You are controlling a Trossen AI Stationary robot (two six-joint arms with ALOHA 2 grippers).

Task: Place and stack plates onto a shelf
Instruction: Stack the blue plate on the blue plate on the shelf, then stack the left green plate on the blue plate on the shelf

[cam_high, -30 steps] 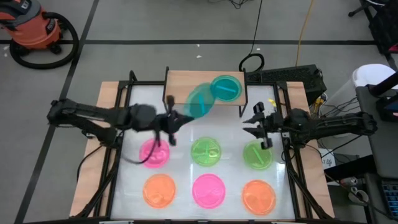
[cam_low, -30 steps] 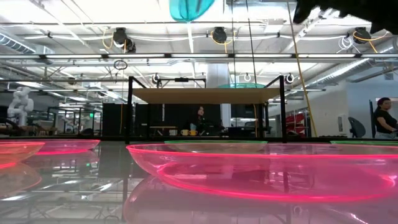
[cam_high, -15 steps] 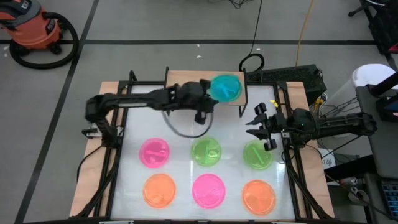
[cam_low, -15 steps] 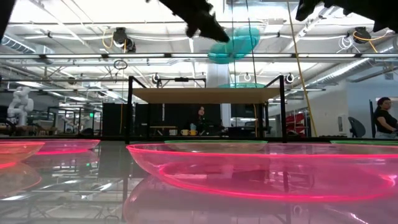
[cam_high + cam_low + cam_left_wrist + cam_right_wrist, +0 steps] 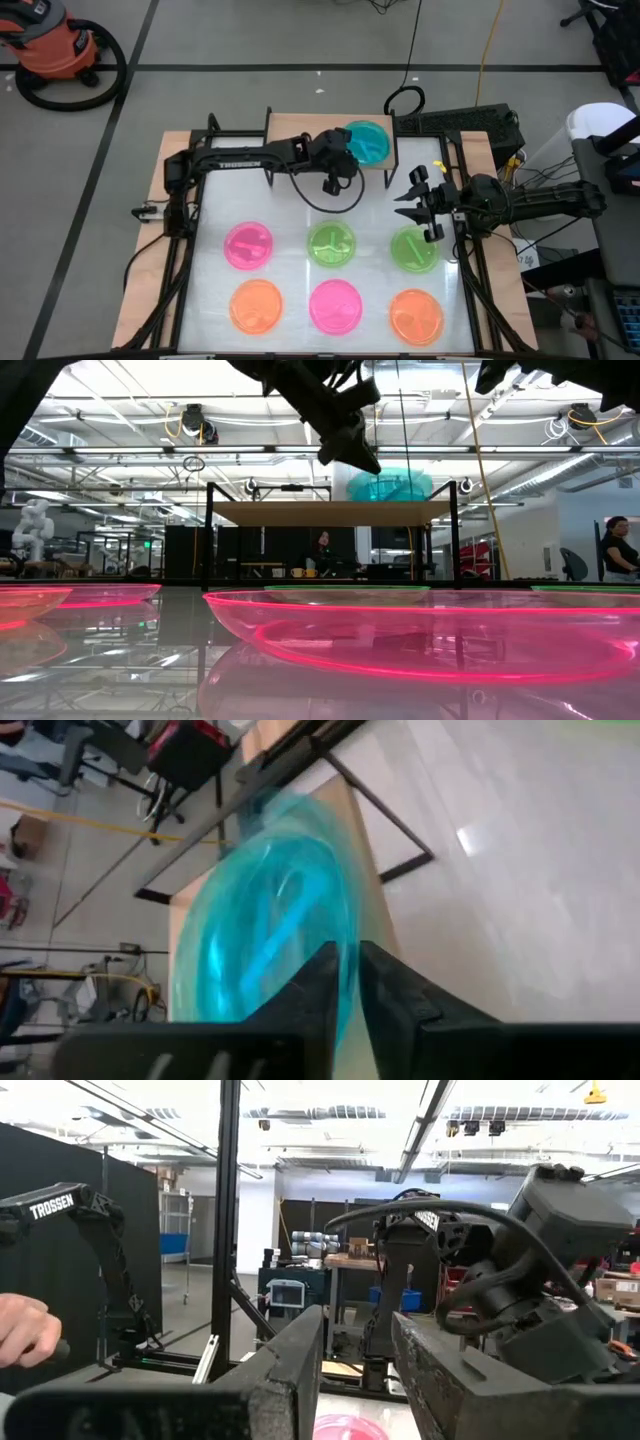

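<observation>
Setting a blue plate (image 5: 366, 142) on the shelf (image 5: 296, 135), upper centre: left hand (image 5: 335, 182) clamps its rim (release comes next). Right hand (image 5: 412, 201) waits, fingers apart.

Left arm stretched long across the far side of the counter, its tool (image 5: 338, 160) up high with the two fingers (image 5: 395, 992) drawn close, only a narrow slit between them. Right arm bent in from its side, its tool (image 5: 415, 196) hanging with fingers (image 5: 290, 1360) apart, gripping nothing
</observation>
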